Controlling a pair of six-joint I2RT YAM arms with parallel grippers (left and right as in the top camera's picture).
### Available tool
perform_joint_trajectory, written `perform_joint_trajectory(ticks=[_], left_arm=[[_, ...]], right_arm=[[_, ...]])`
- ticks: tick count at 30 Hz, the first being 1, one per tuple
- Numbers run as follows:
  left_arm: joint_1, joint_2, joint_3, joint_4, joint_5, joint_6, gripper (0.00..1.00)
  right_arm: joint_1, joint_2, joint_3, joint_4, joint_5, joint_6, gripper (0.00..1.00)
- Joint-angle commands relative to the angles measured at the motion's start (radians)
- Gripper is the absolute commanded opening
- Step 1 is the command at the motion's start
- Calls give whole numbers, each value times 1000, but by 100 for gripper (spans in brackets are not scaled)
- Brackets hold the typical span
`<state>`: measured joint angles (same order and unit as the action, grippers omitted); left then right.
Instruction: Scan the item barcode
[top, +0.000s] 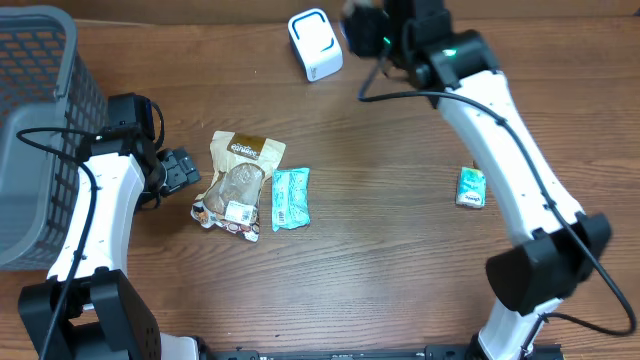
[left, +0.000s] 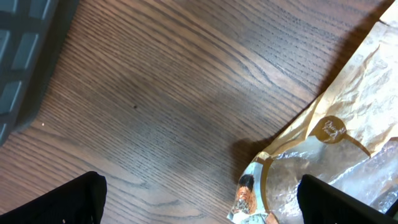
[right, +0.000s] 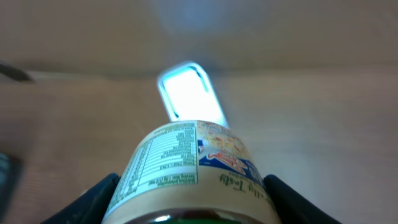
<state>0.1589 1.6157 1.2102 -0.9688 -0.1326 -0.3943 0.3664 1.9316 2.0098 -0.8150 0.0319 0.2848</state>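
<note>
The right gripper (right: 196, 208) is clamped tight on the bottle (right: 193, 165) — up at 12 o'clock on the table, near the white scanner (right: 189, 93). The scanner's bright face glows just past the bottle's top. To do this well, turn the bottle slowly till the black bars face that light — I can't see the bars here. Hold it steady. The left gripper (left: 202, 202) rests with fingers wide apart by the brown bag (left: 336, 143) at 9 o'clock.

Overhead looks down; right wrist closely faces the same scanner (top: 315, 45) (right: 189, 93).
</note>
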Motion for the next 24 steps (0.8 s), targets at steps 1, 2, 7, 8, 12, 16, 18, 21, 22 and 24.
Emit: perform_joint_trajectory(ticks=[1,2,7,8,12,16,18,21,22,24], left_arm=[[3,-18,-2,1,-6,-13,100],[3,-18,-2,1,-6,-13,100],[3,-18,-2,1,-6,-13,99],[3,-18,-2,1,-5,-13,100],[3,-18,-2,1,-5,-13,99],[3,-18,-2,1,-6,-13,100],[3,-18,-2,1,-5,-13,100],[3,-18,-2,1,-5,-13,99],[3,-18,-2,1,-5,-13,100],[3,-18,-2,1,-5,-13,100]], right_arm=[[-53,-41,5,-257,11,-2,27],[-61,-40,5,-329,11,-2,29],[-99,16,3,-723,11,-2,29],[-100,28,-5,-760,11,-2,29],[-100,34,-77,-755,11,-2,29],[-100,34,-233,-677,12,-2,30],[-100,34,-311,-602,12,-2,33],[-100,34,-413,-521,39,-1,36],[-100,34,-435,-504,46,-1,36],[-100,34,-490,-463,49,-1,38]])
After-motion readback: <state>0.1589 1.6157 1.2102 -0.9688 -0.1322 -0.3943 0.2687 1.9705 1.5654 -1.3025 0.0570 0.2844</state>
